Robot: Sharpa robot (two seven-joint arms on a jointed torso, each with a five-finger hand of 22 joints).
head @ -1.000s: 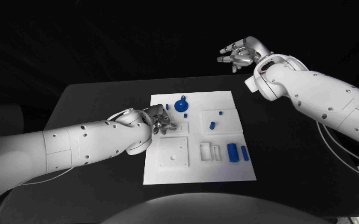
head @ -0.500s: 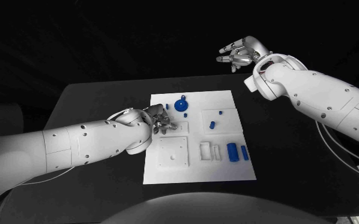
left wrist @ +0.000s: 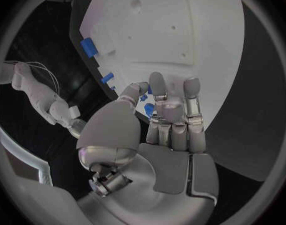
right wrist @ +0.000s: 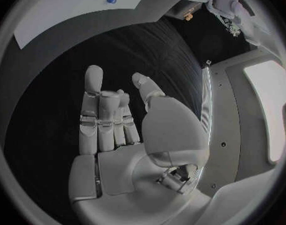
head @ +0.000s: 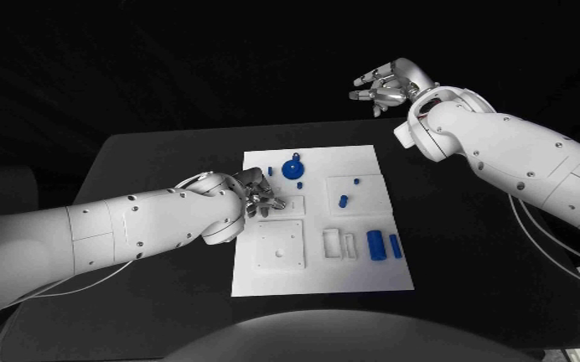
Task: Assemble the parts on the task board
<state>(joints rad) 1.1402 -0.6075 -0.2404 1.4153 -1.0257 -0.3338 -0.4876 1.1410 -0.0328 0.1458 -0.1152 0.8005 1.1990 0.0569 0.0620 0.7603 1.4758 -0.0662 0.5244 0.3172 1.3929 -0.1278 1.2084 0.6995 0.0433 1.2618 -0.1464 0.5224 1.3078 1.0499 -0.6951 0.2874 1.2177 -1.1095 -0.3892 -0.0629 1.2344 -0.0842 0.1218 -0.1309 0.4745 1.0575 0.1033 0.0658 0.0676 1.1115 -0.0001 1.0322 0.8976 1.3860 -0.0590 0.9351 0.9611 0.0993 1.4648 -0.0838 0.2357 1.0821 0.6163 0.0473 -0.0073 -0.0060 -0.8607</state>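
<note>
Left hand (head: 256, 194) lowered on task board (head: 363, 278), grip unclear; right hand (head: 385, 87) raised, fingers spread, empty; best advanced slowly, part aligned first.

A black tabletop (head: 157, 148) fills the lower half of the head view, its surface matte and its far edge running straight across. Beyond that edge the background is dark, with no wall or furniture that can be made out. Light falls from above onto the middle of the tabletop and fades toward its corners. In the right wrist view, pale grey panels (right wrist: 239, 115) curve along one side, and one of them carries a bright white rectangle (right wrist: 266, 105), either a lamp or a window.
</note>
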